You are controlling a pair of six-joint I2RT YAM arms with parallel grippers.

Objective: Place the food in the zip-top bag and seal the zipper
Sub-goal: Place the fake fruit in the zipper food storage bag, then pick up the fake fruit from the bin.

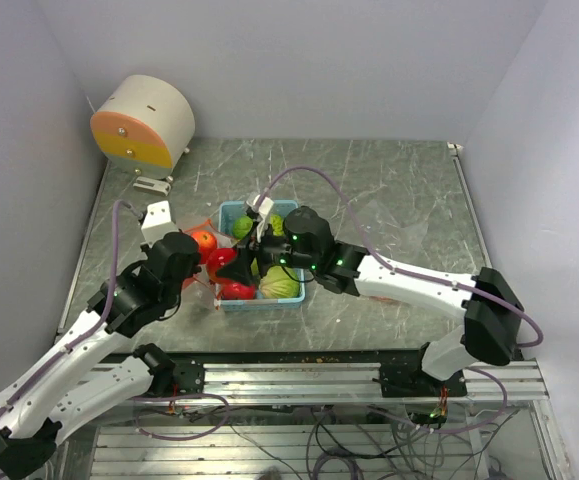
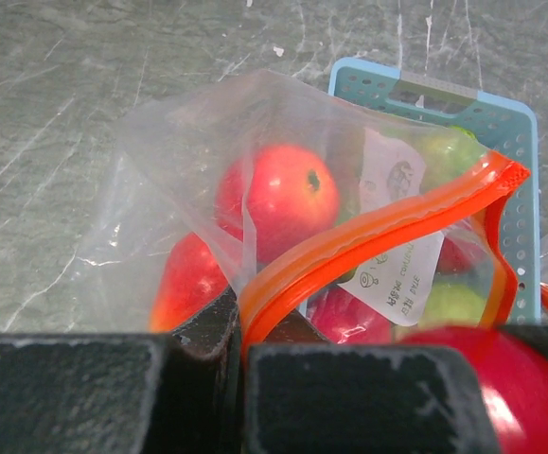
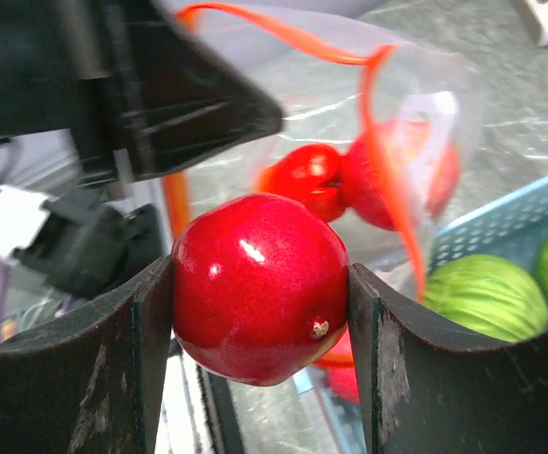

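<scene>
In the left wrist view my left gripper [image 2: 240, 331] is shut on the zipper [image 2: 387, 222], the red-orange strip of the clear zip-top bag [image 2: 188, 161], holding its mouth up. Two red fruits [image 2: 278, 194] lie inside the bag. My right gripper [image 3: 259, 284] is shut on a glossy red fruit [image 3: 255, 246], held just before the bag's mouth [image 3: 387, 142]. That same fruit shows at the lower right of the left wrist view [image 2: 482, 378]. Striped green fruits [image 3: 486, 293] sit in the light blue basket [image 2: 515, 132] beside the bag.
The basket [image 1: 231, 208] stands mid-table with both arms meeting over its left side. A round white and orange device [image 1: 144, 125] sits at the back left. An aluminium rail [image 1: 369, 375] runs along the near edge, and walls close in the table.
</scene>
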